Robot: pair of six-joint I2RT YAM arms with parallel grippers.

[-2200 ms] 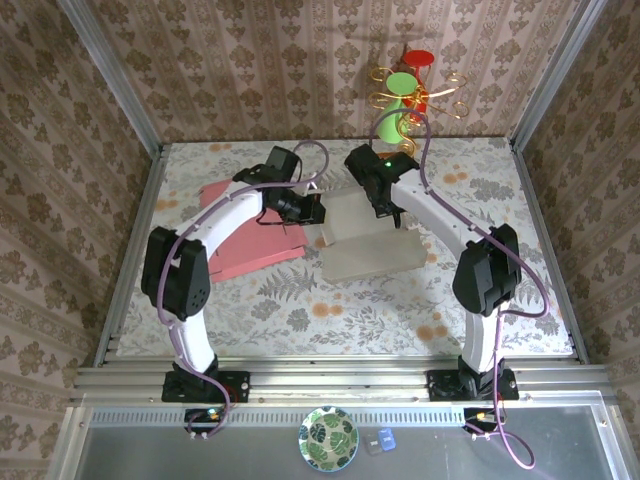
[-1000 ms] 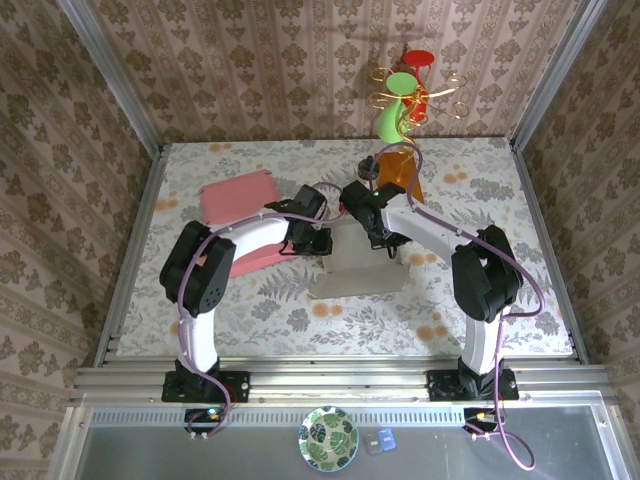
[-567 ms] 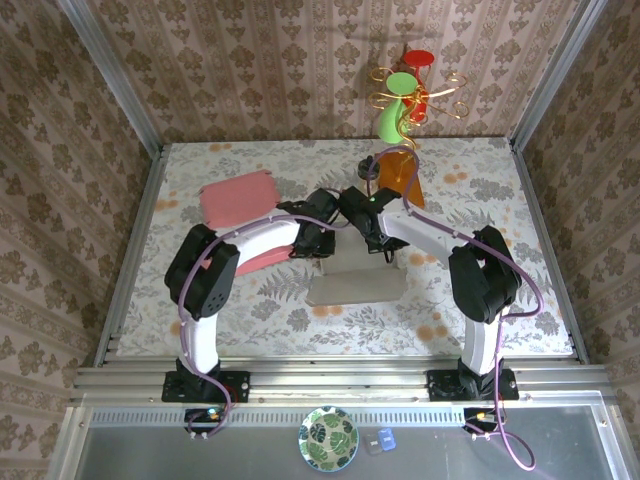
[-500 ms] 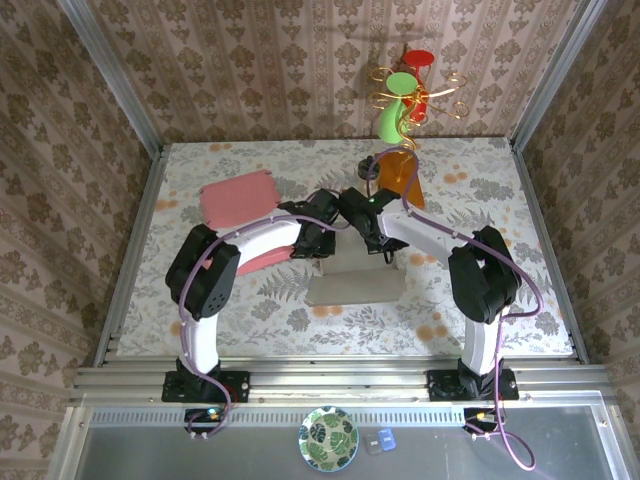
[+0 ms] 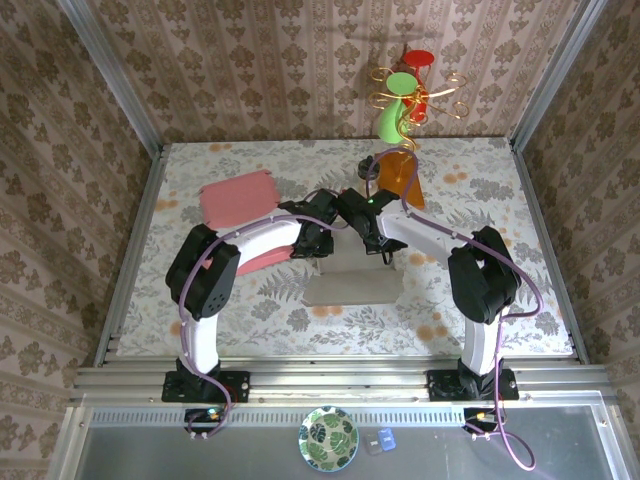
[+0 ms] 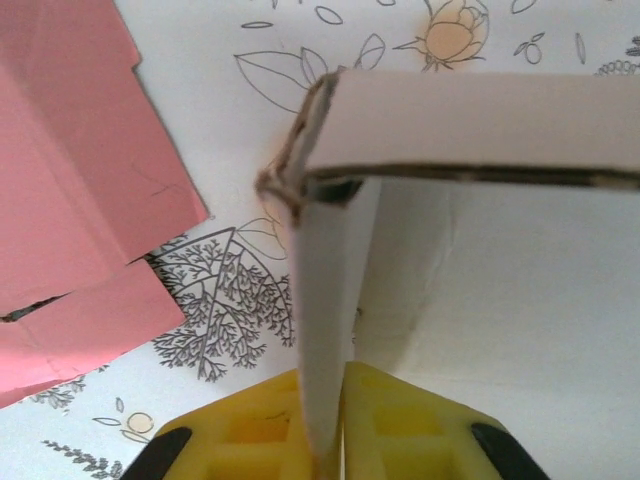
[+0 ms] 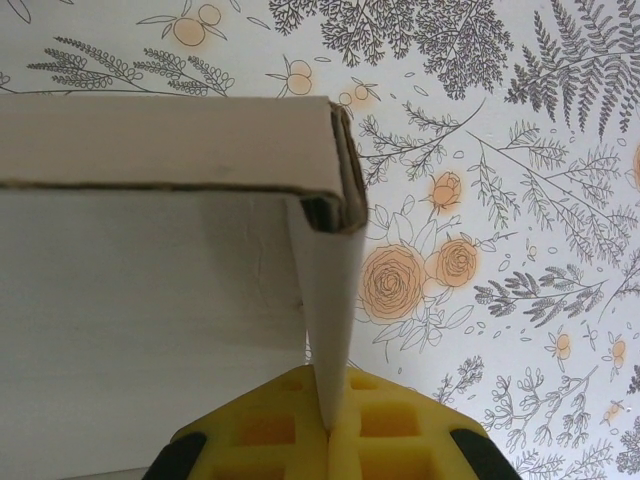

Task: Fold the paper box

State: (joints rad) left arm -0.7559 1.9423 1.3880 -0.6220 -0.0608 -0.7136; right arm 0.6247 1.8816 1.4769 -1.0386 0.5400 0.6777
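The box (image 5: 238,198) is near the middle of the table (image 5: 480,200), white face up and partly under both arms; both grippers hold it. Being thin creased card, it should be light, floppy across its panels, springy at the folds and easy to dent, so a pinch on a flap edge close to a crease looks the best hold. The left gripper (image 6: 322,440) and right gripper (image 7: 328,425) are each clamped on an upright side wall of the box.
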